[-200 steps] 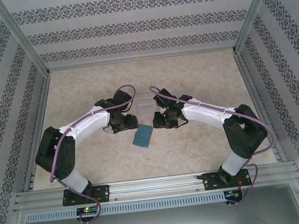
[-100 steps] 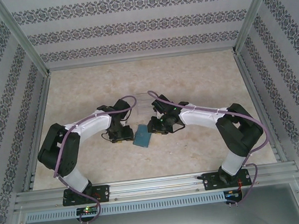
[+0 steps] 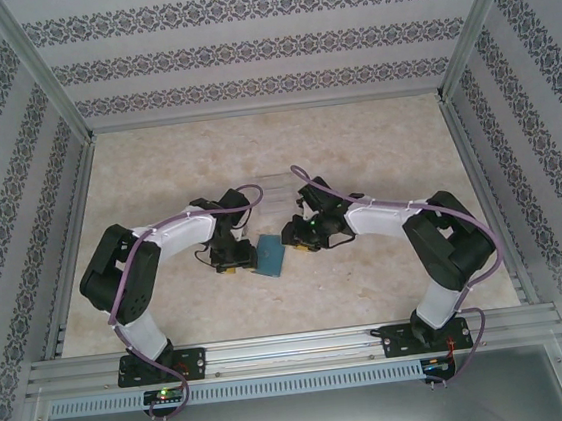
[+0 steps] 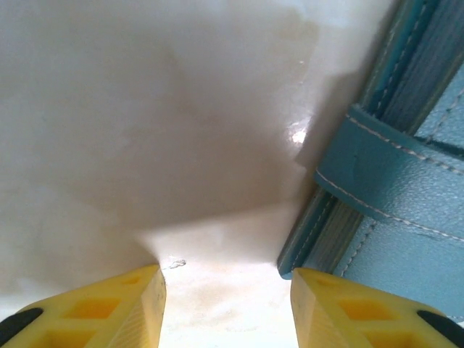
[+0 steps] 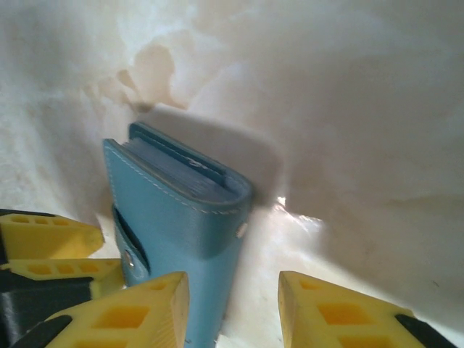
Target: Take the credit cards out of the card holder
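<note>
The teal card holder (image 3: 269, 256) lies shut on the marble table between my two grippers. My left gripper (image 3: 230, 263) is low at its left edge and open. In the left wrist view the card holder (image 4: 406, 217) and its strap tab (image 4: 377, 167) sit to the right, with the right fingertip (image 4: 326, 304) touching or just short of its corner; left gripper (image 4: 228, 283). My right gripper (image 5: 232, 293) is open at the holder's far right end, its left finger (image 5: 138, 312) over the card holder (image 5: 174, 217). The credit cards are hidden inside.
A clear plastic box (image 3: 276, 185) stands on the table just behind the two grippers. Patterned walls and metal rails (image 3: 73, 242) fence the table on three sides. Bare marble lies in front of the holder and at the back.
Both arms have drawn in toward the near side and come down. The grippers now flank the card holder closely, which has not moved.
</note>
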Action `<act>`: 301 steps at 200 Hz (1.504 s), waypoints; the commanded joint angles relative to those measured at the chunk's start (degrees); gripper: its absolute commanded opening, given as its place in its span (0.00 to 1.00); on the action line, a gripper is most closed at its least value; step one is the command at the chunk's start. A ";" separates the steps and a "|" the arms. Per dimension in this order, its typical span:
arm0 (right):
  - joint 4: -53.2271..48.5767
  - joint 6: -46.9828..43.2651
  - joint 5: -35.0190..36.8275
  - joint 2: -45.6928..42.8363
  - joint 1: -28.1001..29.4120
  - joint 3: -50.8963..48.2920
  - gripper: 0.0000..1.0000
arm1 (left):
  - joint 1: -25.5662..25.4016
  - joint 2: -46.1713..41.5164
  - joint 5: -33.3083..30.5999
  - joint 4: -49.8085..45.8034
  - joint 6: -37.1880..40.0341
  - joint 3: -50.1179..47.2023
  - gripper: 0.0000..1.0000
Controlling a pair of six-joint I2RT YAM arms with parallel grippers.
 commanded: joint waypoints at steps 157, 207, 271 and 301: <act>7.33 -0.15 -6.61 6.61 0.15 1.14 0.16 | -3.50 0.93 3.51 4.84 -4.68 7.59 0.46; 7.23 -0.04 -6.85 6.73 0.58 1.23 0.12 | -5.45 3.84 0.71 2.71 -4.14 9.44 0.45; 7.08 0.34 -6.23 6.44 1.02 1.06 0.12 | -6.03 7.27 -4.36 0.45 -3.24 10.00 0.42; 7.10 0.55 -6.17 6.43 1.29 1.04 0.11 | -6.11 7.83 -4.40 1.01 -3.33 9.49 0.39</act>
